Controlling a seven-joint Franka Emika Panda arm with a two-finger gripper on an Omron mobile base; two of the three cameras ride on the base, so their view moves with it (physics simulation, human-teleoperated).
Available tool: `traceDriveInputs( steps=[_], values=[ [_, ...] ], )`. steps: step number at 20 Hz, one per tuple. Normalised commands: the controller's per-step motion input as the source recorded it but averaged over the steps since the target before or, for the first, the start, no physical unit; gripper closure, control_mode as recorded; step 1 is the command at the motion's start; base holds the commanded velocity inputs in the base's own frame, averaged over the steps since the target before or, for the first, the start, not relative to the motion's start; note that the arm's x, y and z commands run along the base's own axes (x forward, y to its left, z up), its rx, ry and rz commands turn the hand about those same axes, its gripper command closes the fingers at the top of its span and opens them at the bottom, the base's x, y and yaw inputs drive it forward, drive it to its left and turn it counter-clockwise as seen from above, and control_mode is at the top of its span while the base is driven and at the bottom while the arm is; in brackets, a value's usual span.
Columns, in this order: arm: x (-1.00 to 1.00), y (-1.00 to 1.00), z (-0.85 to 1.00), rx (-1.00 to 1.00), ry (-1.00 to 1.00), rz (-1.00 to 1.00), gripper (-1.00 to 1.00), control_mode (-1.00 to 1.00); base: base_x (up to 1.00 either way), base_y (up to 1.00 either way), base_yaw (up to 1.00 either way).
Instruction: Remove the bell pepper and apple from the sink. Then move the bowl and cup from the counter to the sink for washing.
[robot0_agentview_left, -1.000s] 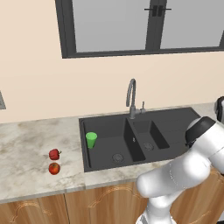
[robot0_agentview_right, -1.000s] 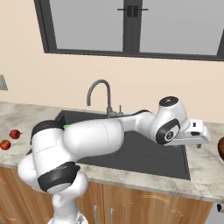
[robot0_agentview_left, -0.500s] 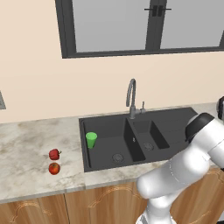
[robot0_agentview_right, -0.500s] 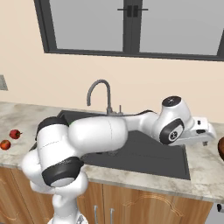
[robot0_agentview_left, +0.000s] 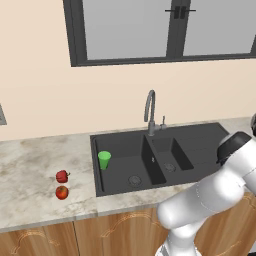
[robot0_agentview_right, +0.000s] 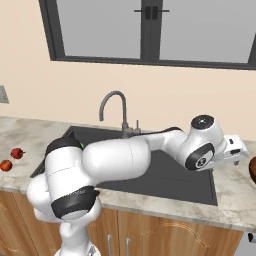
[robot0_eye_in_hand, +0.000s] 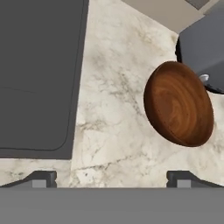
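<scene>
One bowl (robot0_eye_in_hand: 178, 103) beyond open claw (robot0_eye_in_hand: 111, 178)

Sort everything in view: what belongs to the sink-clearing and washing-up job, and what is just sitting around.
Job items:
bell pepper
apple
green cup
wooden bowl
sink
counter

Just there:
faucet
window
dark appliance beside the bowl

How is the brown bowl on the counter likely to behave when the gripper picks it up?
The bowl looks like rigid wood, so it probably won't flex. Its smooth rounded wall may slip unless the rim is pinched. It sits wide and low on the counter, so a nudge would likely slide it rather than tip it.
</scene>
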Motion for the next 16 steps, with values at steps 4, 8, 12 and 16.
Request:
traceDriveInputs(
  steps=[4,8,12,16],
  values=[
    [0.00,-0.16,0.02,-0.07,0.12,0.06,-1.00,-1.00,0.00,0.00,0.00],
    [0.04,-0.17,0.00,-0.09,0.14,0.00,-1.00,-1.00,0.00,0.00,0.00],
    [0.06,-0.12,-0.02,-0.03,0.16,0.00,-1.00,-1.00,0.00,0.00,0.00],
    [0.02,-0.04,-0.04,0.00,0.06,0.00,-1.00,-1.00,0.00,0.00,0.00]
  ],
)
